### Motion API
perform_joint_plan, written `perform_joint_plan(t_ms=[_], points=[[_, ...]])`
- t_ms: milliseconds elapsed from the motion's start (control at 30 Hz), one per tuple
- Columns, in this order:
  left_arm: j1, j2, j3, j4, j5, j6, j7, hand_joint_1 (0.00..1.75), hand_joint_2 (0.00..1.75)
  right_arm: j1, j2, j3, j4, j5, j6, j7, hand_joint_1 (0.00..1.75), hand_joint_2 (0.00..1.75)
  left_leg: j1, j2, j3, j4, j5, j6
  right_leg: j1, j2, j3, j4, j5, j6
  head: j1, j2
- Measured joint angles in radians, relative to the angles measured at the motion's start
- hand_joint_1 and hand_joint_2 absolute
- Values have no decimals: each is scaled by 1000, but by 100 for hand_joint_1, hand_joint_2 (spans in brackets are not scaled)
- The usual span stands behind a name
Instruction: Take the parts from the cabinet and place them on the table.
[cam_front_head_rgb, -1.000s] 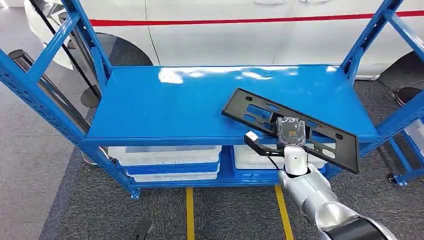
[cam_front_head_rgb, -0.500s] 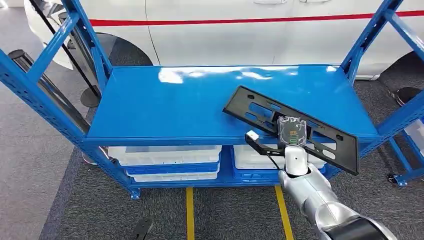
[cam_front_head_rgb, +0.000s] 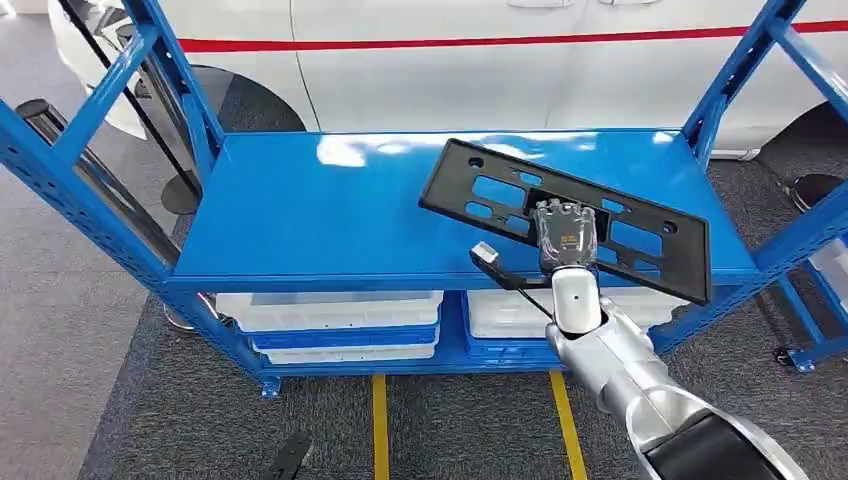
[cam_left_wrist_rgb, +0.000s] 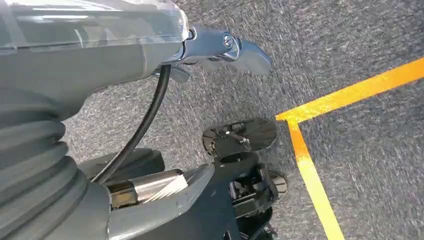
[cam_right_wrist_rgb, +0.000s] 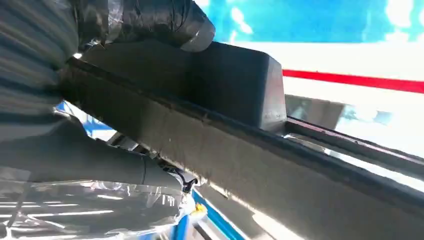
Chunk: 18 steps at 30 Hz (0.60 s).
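Head view: the right hand (cam_front_head_rgb: 566, 232) grips the black plate frame (cam_front_head_rgb: 570, 215) at its middle, over the blue shelf (cam_front_head_rgb: 330, 215); its long axis runs slantwise, far-left to near-right. The left hand's (cam_left_wrist_rgb: 120, 100) fingers I cannot tell.

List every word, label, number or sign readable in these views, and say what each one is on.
None can be read.
The right hand holding the black frame part has a small orange mark on its back, too small and blurred to read.
The white car behind the blue rack has a red stripe, no lettering.
The floor's yellow tape lines are plain.
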Motion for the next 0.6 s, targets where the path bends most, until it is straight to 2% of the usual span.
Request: perform_joint_plan(t_ms=[267, 333, 467, 500, 533, 567, 600], points=[[-3, -5, 10, 0, -3, -23, -3, 0, 175, -23, 0, 117, 7, 3, 4, 18, 175, 175, 0, -1, 0, 0, 0, 0, 0, -1, 0, 0, 0, 0, 0, 0], [-4, -6, 14, 0, -3, -27, 2, 0, 175, -26, 0, 132, 11, 1, 5, 18, 175, 175, -5, -3, -3, 5, -4, 4, -6, -1, 1, -2, 0, 3, -1, 0], [-4, -7, 15, 0, -3, -29, 3, 0, 175, -26, 0, 152, 20, -5, 6, 13, 175, 175, -8, -4, -3, 8, -5, 10, -9, -1, 2, -3, 1, 8, 0, 0], [-4, -7, 15, 0, -3, -28, 3, 0, 175, -25, 0, 153, 22, -8, 7, 11, 175, 175, -9, -4, -2, 7, 0, 14, -10, -1, 4, -6, 5, 14, -1, 0], [-5, -7, 16, 0, -3, -26, 3, 0, 175, -26, 0, 153, 24, -10, 8, 9, 175, 175, -2, -2, 3, -9, 8, 23, -4, 1, 6, -7, 6, 18, 0, 0], [-5, -10, 16, 0, -4, -26, 3, 0, 175, -23, -3, 154, 27, -11, 9, 8, 175, 175, 2, 2, 11, -19, 15, 27, -7, -2, 2, 9, -17, 17, 0, 0], [-6, -10, 16, 0, -5, -25, 3, 0, 175, -24, -3, 154, 29, -11, 11, 5, 175, 175, 3, 3, 11, -22, 18, 32, -6, -5, -19, 56, -58, 15, 2, 0]])
